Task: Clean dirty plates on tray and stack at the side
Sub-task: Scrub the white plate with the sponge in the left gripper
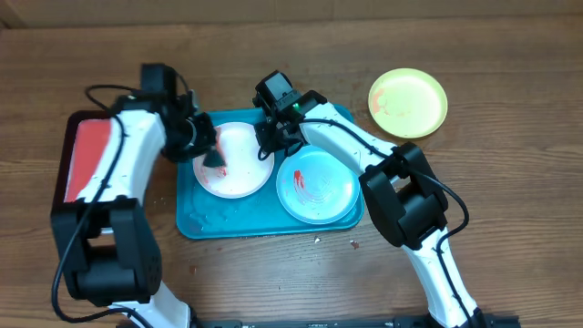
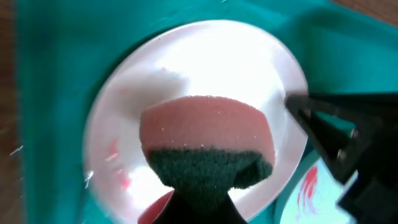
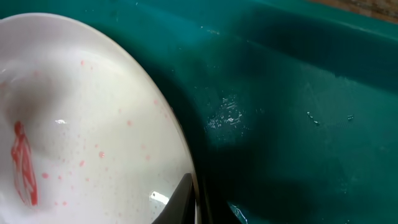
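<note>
The teal-blue tray [image 1: 264, 225] holds the white plate [image 1: 241, 178] on its left and the light teal plate [image 1: 319, 191] on its right, both with red smears. The yellow-green plate [image 1: 407, 102] lies on the table at the back right, off the tray. My left gripper [image 1: 211, 150] is shut on a pink sponge with a dark green pad [image 2: 208, 143] and holds it above the white plate [image 2: 205, 56]. My right gripper [image 1: 271, 137] pinches the white plate's right rim [image 3: 186, 186], one finger on top of it. The white plate [image 3: 81, 124] shows a red smear and specks.
A smaller red tray [image 1: 86, 155] lies at the left under my left arm. Water droplets sit on the teal tray floor [image 3: 298, 124]. Bare wooden table [image 1: 510, 182] surrounds the tray.
</note>
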Available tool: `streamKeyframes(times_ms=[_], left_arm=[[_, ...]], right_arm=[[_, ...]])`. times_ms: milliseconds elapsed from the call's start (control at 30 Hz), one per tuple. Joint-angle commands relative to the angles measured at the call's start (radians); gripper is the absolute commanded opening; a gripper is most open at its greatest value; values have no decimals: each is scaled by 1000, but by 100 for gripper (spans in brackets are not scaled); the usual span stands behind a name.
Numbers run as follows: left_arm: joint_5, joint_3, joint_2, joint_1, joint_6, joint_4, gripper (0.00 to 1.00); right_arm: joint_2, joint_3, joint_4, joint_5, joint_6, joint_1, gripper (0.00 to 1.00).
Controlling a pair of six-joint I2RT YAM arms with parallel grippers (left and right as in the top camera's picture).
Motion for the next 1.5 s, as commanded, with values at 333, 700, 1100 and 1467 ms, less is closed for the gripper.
streamKeyframes(times_ms=[333, 700, 1100, 1467], left_arm=[[-151, -220, -13, -123, -91, 242, 4], [-318, -262, -13, -31, -124, 274, 5], [-101, -262, -12, -97, -261, 396, 4], [-123, -264, 105, -125, -274, 388, 4]], right_arm=[[8, -28, -27, 27, 8, 0, 4], [8, -28, -37, 27, 8, 0, 4], [8, -28, -30, 27, 8, 0, 4], [8, -28, -42, 27, 8, 0, 4]])
